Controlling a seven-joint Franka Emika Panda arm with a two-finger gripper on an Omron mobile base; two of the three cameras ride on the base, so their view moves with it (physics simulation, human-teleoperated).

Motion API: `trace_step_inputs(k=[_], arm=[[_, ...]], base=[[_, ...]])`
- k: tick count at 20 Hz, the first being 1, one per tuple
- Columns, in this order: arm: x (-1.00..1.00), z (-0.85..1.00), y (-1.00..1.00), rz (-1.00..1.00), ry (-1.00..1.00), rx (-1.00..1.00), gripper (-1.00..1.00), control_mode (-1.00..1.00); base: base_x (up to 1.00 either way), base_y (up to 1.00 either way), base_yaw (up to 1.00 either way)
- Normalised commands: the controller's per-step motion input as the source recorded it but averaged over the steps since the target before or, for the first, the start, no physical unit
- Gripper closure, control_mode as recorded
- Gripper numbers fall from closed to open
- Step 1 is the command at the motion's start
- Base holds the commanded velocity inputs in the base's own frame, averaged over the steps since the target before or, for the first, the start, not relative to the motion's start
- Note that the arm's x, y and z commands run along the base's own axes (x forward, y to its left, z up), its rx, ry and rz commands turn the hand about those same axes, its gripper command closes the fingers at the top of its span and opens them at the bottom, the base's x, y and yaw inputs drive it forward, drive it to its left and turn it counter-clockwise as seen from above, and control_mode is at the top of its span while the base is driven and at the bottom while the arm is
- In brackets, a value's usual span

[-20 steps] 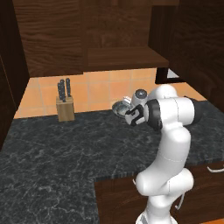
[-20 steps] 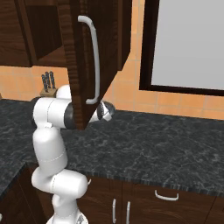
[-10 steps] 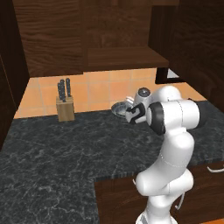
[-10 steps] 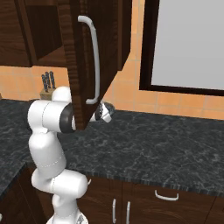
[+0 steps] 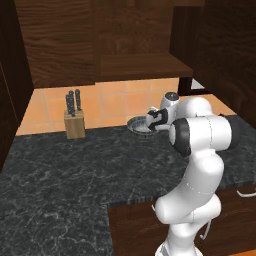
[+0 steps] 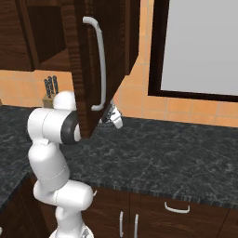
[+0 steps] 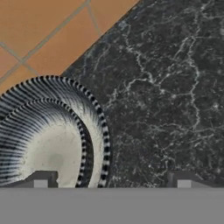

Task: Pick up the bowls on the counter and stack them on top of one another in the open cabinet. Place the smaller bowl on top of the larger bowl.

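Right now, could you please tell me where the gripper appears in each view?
Left base view: gripper at centre, beside the bowl, near the tiled wall.
Right base view: just right of the cabinet door, over the counter.
Hand view: fingertips at the bottom edge.
Shared landmark: the counter.

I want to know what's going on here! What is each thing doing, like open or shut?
Grey ribbed metal bowl: upright on the black marbled counter, not gripped.
Two-finger tool: open, above the bowl's rim.
Dark brown wooden cabinet door: swung open.
Wooden knife block: upright, knives slotted in.
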Motion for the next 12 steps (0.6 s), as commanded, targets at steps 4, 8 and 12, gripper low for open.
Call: trace_step_inputs(k=[4,8,12], arm=[[0.00,-0.22,0.00,0.00,0.06,0.05,-1.00,-1.00],[0.18,-0.33,0.02,0.00,0.02,0.08,-1.00,-1.00],[0.22,-0.29,0.11,0.00,0.00,0.00,-1.00,-1.00]], base=[[0.00,0.00,0.00],[0.00,0.00,0.00],[0.00,0.00,0.00]])
